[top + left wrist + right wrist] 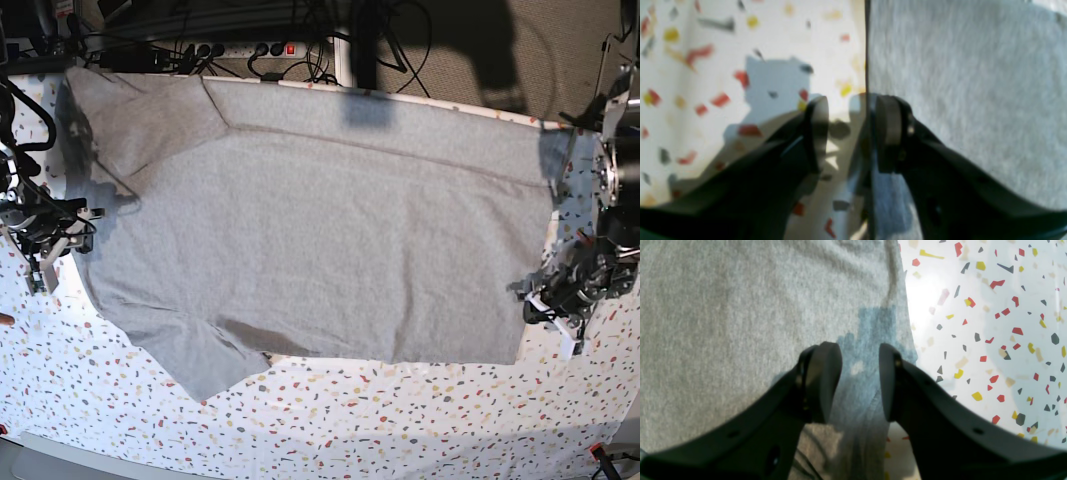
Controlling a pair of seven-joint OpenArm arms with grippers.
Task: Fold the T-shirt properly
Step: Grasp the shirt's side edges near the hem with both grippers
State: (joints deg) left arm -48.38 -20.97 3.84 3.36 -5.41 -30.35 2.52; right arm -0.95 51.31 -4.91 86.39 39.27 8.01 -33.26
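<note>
Base view: T-shirt [320, 240] lying flat across table [400, 420], plain grey side up, no lettering visible. 2 sleeves at view's left, hem at view's right. Far edge runs along the table's back edge. Far side folded over onto the main body; small creases near the lower sleeve [200, 360]. Judged: task under way, 1 fold made, near side still to fold.

Right gripper [55, 250] at view's left, at the shirt's edge between the 2 sleeves. Right wrist view: fingers [821, 380] parted, nothing between them, hanging over the cloth's border [903, 326] where it meets bare table. Not gripping.

Left gripper [555, 305] at view's right, near the hem's lower corner. Left wrist view: fingers [887, 133] parted, astride the shirt's straight edge [867, 50], 1 finger over table, 1 over cloth. View blurred; contact with cloth cannot be told. No cloth seen pinched.

Judged next: close on both ends of the near side, lift, carry across for fold 2. Risk: pinching only the top layer.

Surface: white tabletop with red, yellow and dark grey flecks, glossy, bright glare in the right wrist view. Gripper shadows fall bluish on cloth and table.

Room: behind the table, grey carpet [450, 50], power strip [250, 48] with a red switch, tangle of black cables [180, 40]. Stand hardware at both side edges, detail unclear.
</note>
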